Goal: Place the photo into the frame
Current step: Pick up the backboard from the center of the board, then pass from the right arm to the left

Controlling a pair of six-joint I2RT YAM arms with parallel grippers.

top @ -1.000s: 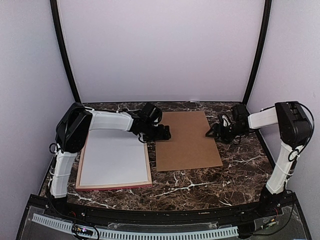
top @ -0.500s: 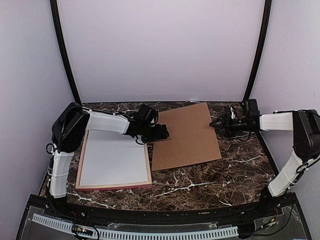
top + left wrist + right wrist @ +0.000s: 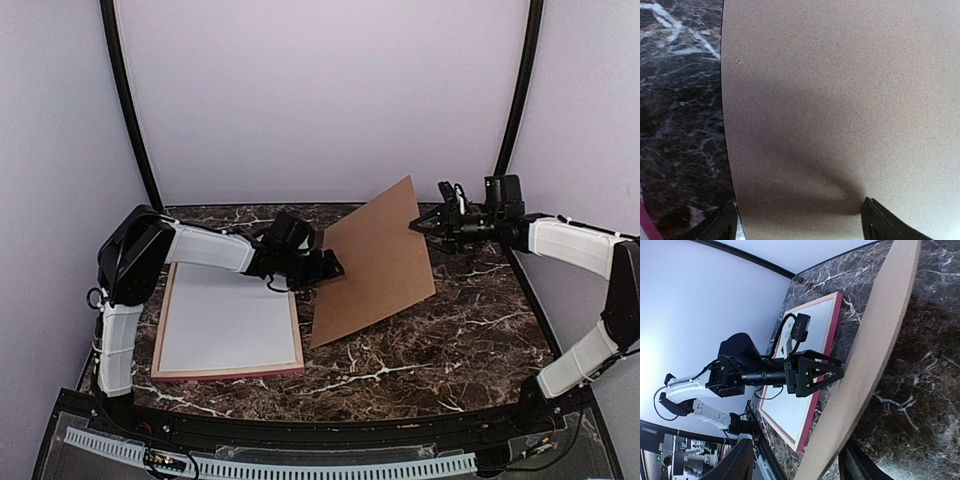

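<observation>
You have the frame (image 3: 297,335) lying flat on the left half of the bench (image 3: 480,330). Its pale wood rails face up, a pink strip shows along its near edge, and a whitish sheet (image 3: 225,318) fills its opening. You cannot tell from any view whether that sheet is the photo, since no printed side shows. Just right of the frame, the hardboard backing (image 3: 372,262) stands tilted. Its left long edge is low, close beside the frame's right rail with only a thin strip of marble between. Its right side is up off the bench, the far right corner highest. Your right pincer (image 3: 425,225) straddles that raised right edge near the far corner. In the right wrist view one finger (image 3: 856,466) lies against the board and the other (image 3: 740,461) shows a gap, so you cannot tell whether it clamps the board or only props it. Your left pincer (image 3: 328,268) sits at the board's left edge, jaws wide and holding nothing, one finger over the marble and the other over the board face. Bare marble shows in front of the board and to its right, as far as the right arm (image 3: 580,350). The frame's left rail runs close to the left arm (image 3: 120,340).
</observation>
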